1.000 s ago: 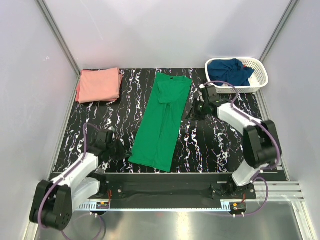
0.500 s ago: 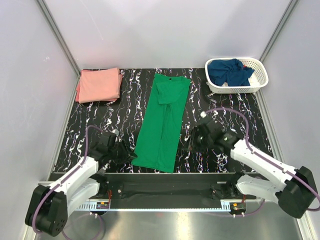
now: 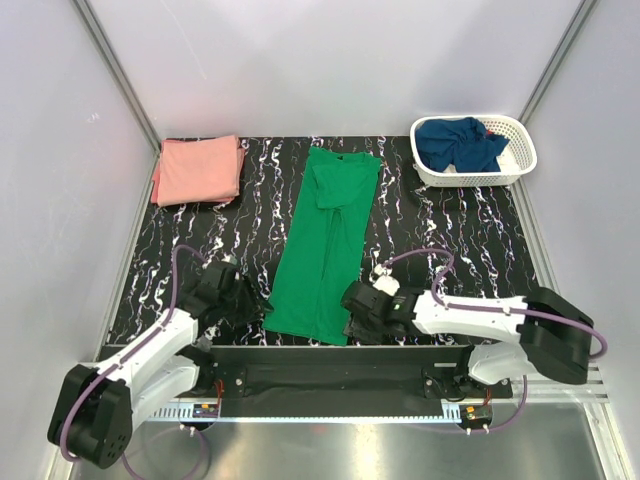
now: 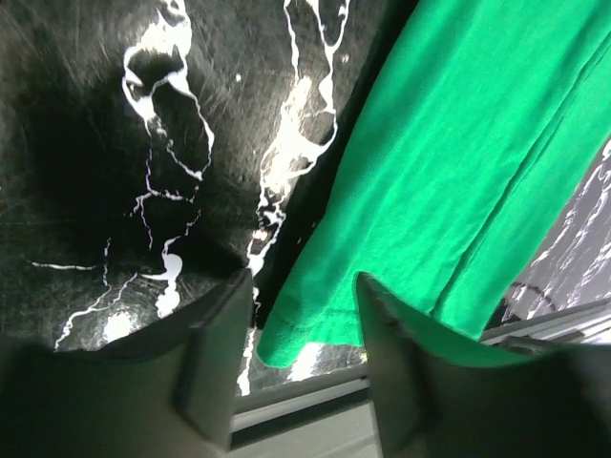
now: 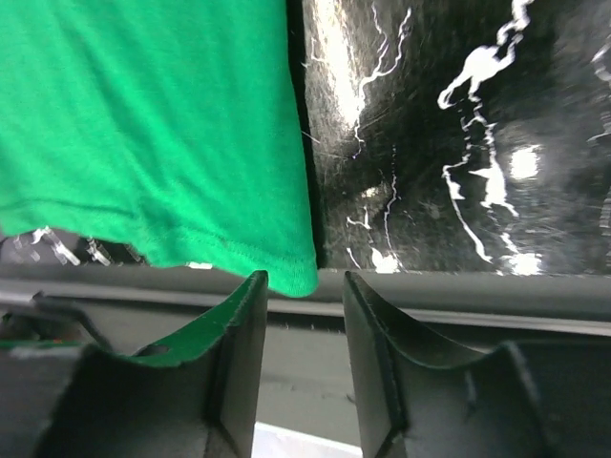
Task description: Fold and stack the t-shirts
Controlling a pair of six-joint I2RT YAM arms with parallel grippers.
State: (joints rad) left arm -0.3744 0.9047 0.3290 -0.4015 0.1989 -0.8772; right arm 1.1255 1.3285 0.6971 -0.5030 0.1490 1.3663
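The bright green t-shirt (image 3: 330,240), folded into a long strip, lies down the middle of the black marbled table. My left gripper (image 3: 252,306) stands open at its near left corner; that corner (image 4: 291,339) sits between the jaws, unpinched. My right gripper (image 3: 350,318) is open at the near right corner, with the hem corner (image 5: 298,277) just at its fingertips (image 5: 239,324). The salmon pink t-shirt (image 3: 198,170) lies folded at the back left. In the basket sits the crumpled navy t-shirt (image 3: 458,142).
The white lattice basket (image 3: 522,165) stands at the back right corner. A dark metal rail (image 3: 330,357) runs along the table's near edge, right under both grippers. White walls close in the left, right and back sides.
My right arm swung from beside the shirt's collar end down to its near right corner. The left gripper edged right to the near left corner. Both grippers opened.
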